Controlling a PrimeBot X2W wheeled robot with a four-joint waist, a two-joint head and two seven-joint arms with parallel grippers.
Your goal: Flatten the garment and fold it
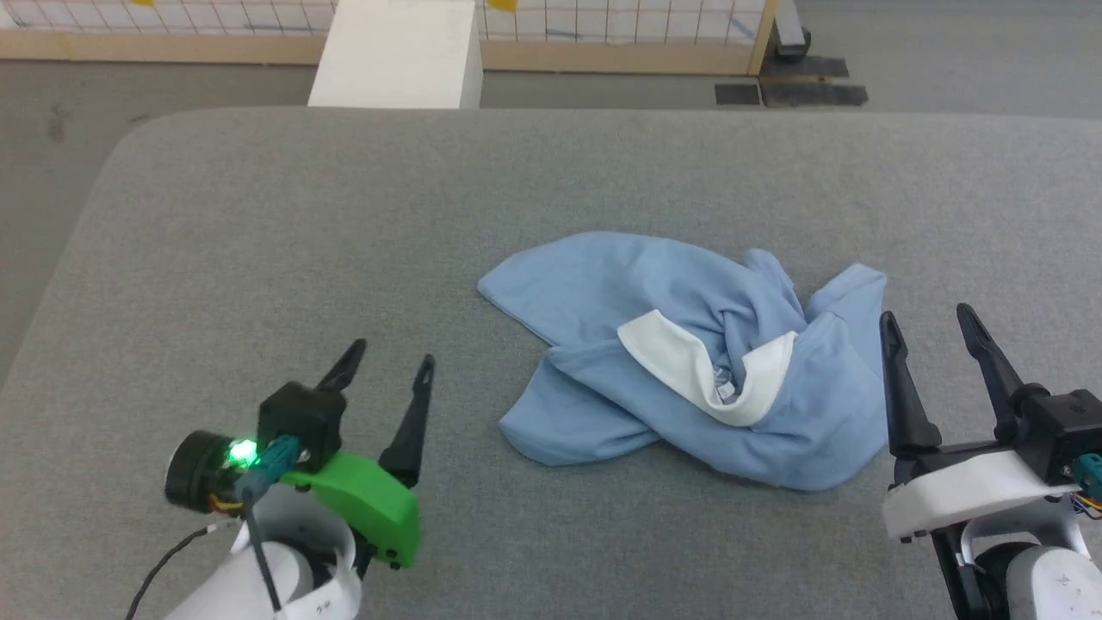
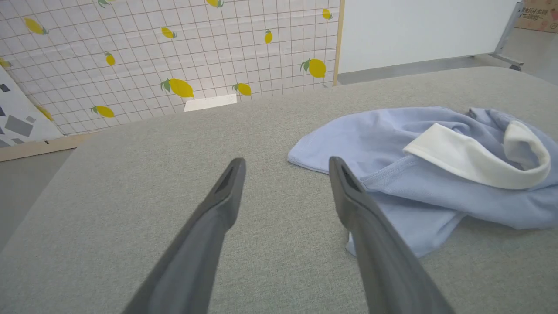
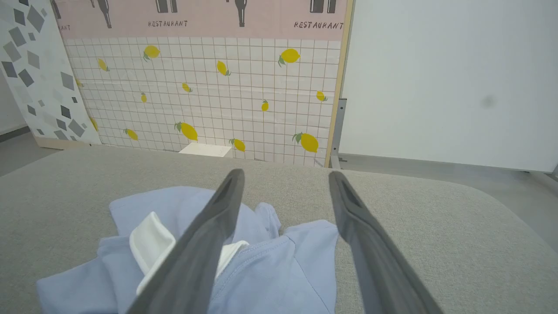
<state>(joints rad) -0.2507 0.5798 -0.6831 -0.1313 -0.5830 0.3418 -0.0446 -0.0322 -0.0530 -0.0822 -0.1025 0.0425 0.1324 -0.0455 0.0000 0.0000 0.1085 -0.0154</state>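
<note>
The garment is lying crumpled on the surface, neither flattened nor folded yet. My left tool and right tool are hovering either side, both released, grasping nothing.

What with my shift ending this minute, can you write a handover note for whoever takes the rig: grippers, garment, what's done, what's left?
Left gripper: open, empty, over the grey padded surface, to the left of the garment and apart from it.
Right gripper: open, empty, at the garment's right edge; no grip.
Garment: a crumpled heap on the surface, twisted on itself, white collar showing on top.
Done: nothing yet; not flattened, not folded.
Left: spread it flat, then fold it.
</note>
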